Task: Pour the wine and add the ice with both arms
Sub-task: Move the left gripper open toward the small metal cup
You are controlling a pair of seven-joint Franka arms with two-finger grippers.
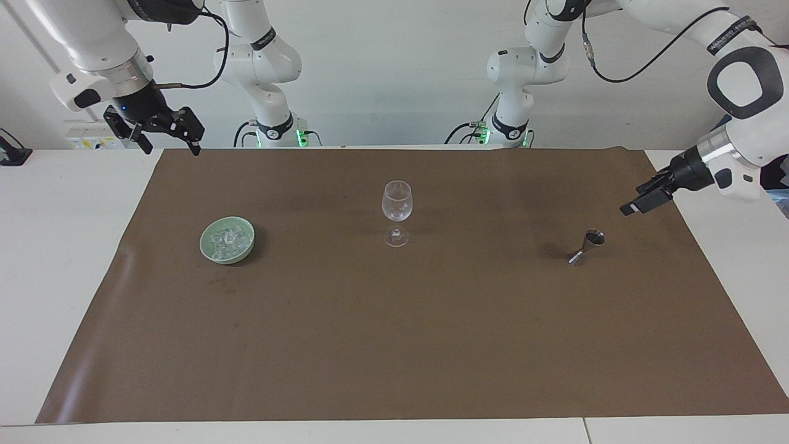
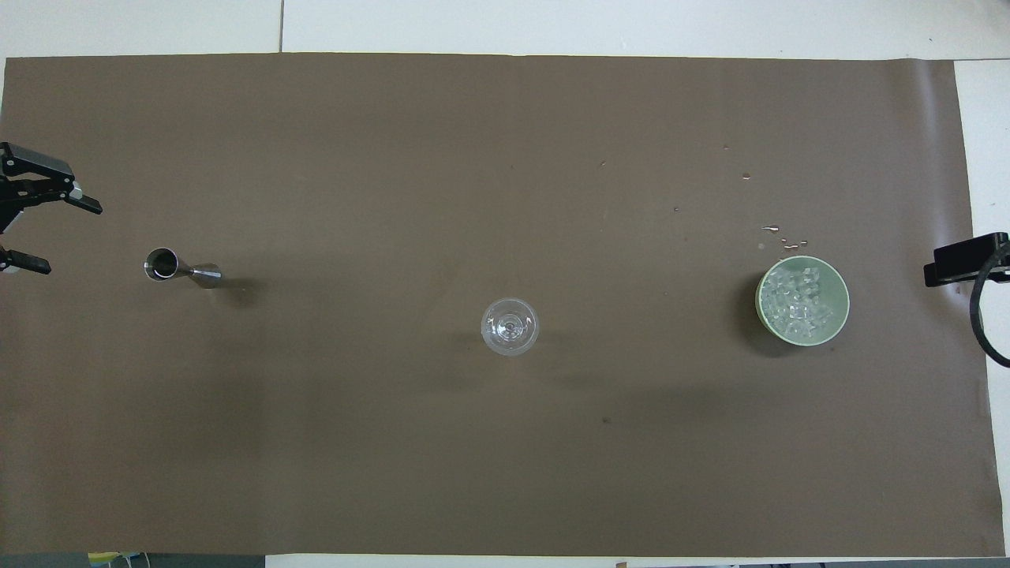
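A clear wine glass (image 1: 396, 209) (image 2: 510, 326) stands upright mid-mat and looks empty; wine is out of view. A small steel jigger (image 1: 587, 246) (image 2: 180, 268) stands toward the left arm's end. Ice (image 1: 226, 237) (image 2: 797, 300) fills a pale green bowl (image 1: 202, 242) (image 2: 844, 304) toward the right arm's end. My left gripper (image 1: 635, 205) (image 2: 75, 241) hangs open and turned sideways, well above the mat's edge beside the jigger, apart from it. Raised over the mat's corner near its base, my right gripper (image 1: 172, 148) (image 2: 963, 262) is open and holds nothing.
A brown mat (image 1: 394, 345) covers most of the white table (image 1: 68, 259). Several water drops (image 2: 781, 233) lie on the mat just farther from the robots than the bowl.
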